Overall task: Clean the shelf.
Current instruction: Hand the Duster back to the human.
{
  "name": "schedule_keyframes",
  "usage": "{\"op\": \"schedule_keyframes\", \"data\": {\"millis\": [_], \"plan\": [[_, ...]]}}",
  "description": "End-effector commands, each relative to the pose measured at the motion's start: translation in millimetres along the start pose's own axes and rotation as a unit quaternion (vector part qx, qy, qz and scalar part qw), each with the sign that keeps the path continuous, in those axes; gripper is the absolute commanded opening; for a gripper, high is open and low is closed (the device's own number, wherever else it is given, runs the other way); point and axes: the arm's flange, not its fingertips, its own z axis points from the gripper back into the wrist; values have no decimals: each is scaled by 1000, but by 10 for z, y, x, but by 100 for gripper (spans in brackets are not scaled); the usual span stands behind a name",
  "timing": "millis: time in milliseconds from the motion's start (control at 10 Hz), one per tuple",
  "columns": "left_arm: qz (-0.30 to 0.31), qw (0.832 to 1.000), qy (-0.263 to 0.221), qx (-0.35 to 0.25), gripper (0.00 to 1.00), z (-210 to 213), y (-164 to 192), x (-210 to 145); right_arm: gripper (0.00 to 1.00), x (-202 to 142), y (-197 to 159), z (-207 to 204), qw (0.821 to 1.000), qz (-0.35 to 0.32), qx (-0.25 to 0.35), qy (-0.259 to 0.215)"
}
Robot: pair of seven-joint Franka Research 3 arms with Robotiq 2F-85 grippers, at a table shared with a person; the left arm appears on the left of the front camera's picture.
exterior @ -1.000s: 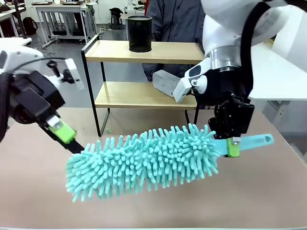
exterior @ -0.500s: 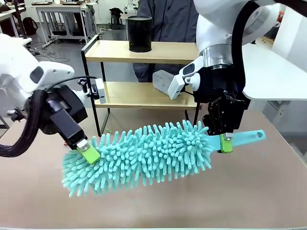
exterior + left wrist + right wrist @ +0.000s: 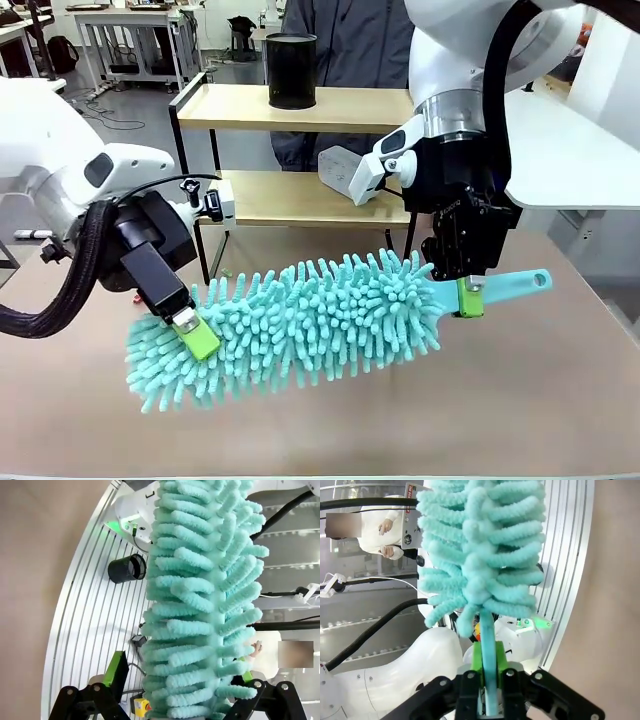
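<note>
nearest me, over the pale brown tabletop (image 3: pixel 560 400), i hold the fluffy turquoise microfibre duster (image 3: pixel 300 325) slantwise, its far-left tip lowest. my right gripper (image 3: pixel 468 298) is clamped tight on the flat turquoise plastic handle (image 3: pixel 515 285), green pads pressed against both its faces; in the right wrist view the handle (image 3: pixel 487 645) runs straight up between my closed fingers (image 3: pixel 477 662) into the shaggy head.

what has changed in the last second is on my other side. my left gripper (image 3: pixel 190 330) has swung in from the table's left edge and now sits at the duster's loose end, its fingers spread wide with the noodle strands between them. in the left wrist view the duster (image 3: pixel 200 605) rises between my parted pads (image 3: pixel 117 667), which have not closed on it. the duster itself has drifted a little left and slightly up in the front view.

i read that as me steadying or re-gripping the tool before any wiping starts, so the cleaning proper looks not yet begun.

beyond the table stands the small two-tier shelf of light wooden boards in a thin black metal frame (image 3: pixel 300 105), well apart from the duster. a black cylindrical mesh cup (image 3: pixel 291 70) sits on its top board, and a person in a dark jacket (image 3: pixel 345 45) stands behind it.
</note>
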Motion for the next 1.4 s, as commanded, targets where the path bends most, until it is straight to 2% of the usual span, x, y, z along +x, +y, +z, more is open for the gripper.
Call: {"op": "schedule_keyframes", "data": {"millis": [0, 100, 200, 300, 500, 600, 700, 800, 1300], "plan": [[4, 1000, 11, 2, 100, 0, -38, -27, 12, -3, 31, 24, 1000, 4, 7, -1], [-4, 1000, 5, 11, 46, -13, -32, -12, 12, 0, 34, 24, 1000, 4, 7, 0], [-4, 1000, 9, 9, 41, -18, -37, -24, 12, -6, 34, 21, 1000, 4, 7, 0], [-5, 1000, 9, 7, 0, -17, -43, -25, 12, -14, 39, 16, 1000, 5, 7, 0], [-8, 1000, 9, 7, 0, -17, -50, -29, 12, -23, 38, 1, 1000, 6, 7, -1], [-8, 1000, 9, 7, 14, -25, -55, -31, 12, -26, 37, -4, 1000, 6, 6, -1], [-9, 1000, 9, 7, 5, -27, -59, -35, 12, -23, 45, -4, 1000, 6, 5, 0], [-9, 1000, 8, 7, 0, -31, -61, -36, 12, -22, 50, -8, 1000, 7, 4, 1], [-12, 1000, 8, 6, 0, -22, -71, -45, 12, -17, 49, -10, 1000, 4, 5, 1]]}}
